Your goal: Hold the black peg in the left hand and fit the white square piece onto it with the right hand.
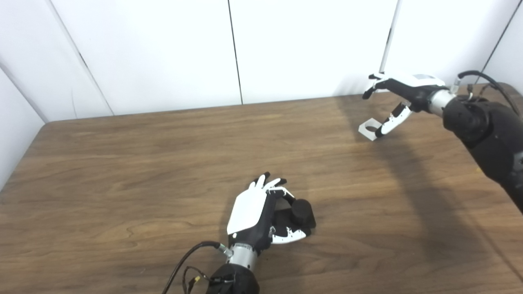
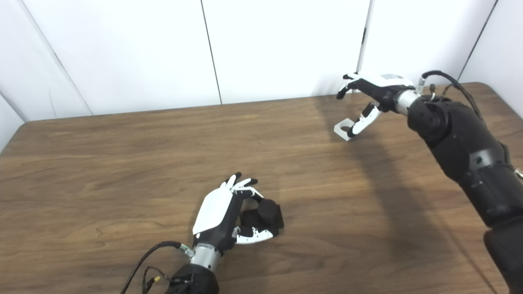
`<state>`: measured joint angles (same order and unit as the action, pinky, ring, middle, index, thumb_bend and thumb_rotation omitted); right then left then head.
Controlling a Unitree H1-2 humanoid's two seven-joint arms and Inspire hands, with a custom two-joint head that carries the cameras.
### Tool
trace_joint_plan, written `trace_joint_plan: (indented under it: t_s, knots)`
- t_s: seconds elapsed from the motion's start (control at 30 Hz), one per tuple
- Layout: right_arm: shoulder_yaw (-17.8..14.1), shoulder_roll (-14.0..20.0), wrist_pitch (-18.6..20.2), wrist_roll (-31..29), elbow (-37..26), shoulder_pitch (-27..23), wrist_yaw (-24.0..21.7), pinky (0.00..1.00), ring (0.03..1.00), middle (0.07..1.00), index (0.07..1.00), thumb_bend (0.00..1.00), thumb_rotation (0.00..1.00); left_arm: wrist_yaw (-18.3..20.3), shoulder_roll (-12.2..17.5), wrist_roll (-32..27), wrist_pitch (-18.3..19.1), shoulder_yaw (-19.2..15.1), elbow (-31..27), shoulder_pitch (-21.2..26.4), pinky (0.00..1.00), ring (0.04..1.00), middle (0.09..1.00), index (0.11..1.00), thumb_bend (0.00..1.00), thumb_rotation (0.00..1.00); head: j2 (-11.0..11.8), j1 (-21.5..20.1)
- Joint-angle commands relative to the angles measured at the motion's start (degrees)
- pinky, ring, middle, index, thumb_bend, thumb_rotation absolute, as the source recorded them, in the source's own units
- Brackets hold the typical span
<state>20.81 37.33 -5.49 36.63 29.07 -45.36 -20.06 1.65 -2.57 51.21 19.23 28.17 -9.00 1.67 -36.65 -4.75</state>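
The black peg (image 1: 302, 212) sits near the front middle of the worktop (image 1: 163, 163), cupped between the curled fingers and thumb of the left hand (image 1: 261, 212), which rests on the wood and grasps it. The white square piece (image 1: 369, 129), with a round hole, lies well apart at the far right. The right hand (image 1: 398, 100) hovers just over it, fingers spread and holding nothing, its thumb reaching down beside the piece. The worktop is brown wood grain; white wall panels (image 1: 163, 53) with dark seams stand behind.
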Motion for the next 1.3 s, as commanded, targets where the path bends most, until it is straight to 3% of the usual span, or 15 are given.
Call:
trace_joint_plan:
  t_s: [0.0, 0.47, 0.8, 1.27]
  knots:
    - [0.0, 1.1, -2.1, 1.1, 1.1, -5.6, 0.7, 1.00, 1.000, 0.971, 0.755, 0.92, 0.21, -0.1, 0.3, 1.1, 1.2, -0.1, 2.5, -0.4, 1.00, 1.000, 0.883, 0.486, 0.52, 0.07, -0.1, -0.1]
    - [8.6, 0.2, -9.0, 10.1, 10.8, -12.3, 1.9, 1.00, 1.000, 0.975, 0.730, 0.88, 0.17, -1.0, 0.0, 0.9, 1.4, -0.1, 2.6, -0.6, 1.00, 1.000, 0.882, 0.485, 0.52, 0.07, -0.1, 0.0]
    - [13.0, 0.8, -14.6, 17.2, 13.4, -13.4, 7.4, 1.00, 1.000, 0.952, 0.718, 0.87, 0.14, -1.9, -0.2, 0.7, 1.0, -0.2, 3.3, -0.5, 1.00, 1.000, 0.882, 0.485, 0.52, 0.07, 0.2, 0.0]
    - [14.8, 0.9, -19.9, 21.6, 16.0, -13.4, 14.5, 1.00, 1.000, 0.940, 0.726, 0.89, 0.13, -2.9, -0.6, 0.1, 0.8, -0.4, 4.0, -0.6, 1.00, 1.000, 0.884, 0.486, 0.52, 0.07, 0.4, 0.0]
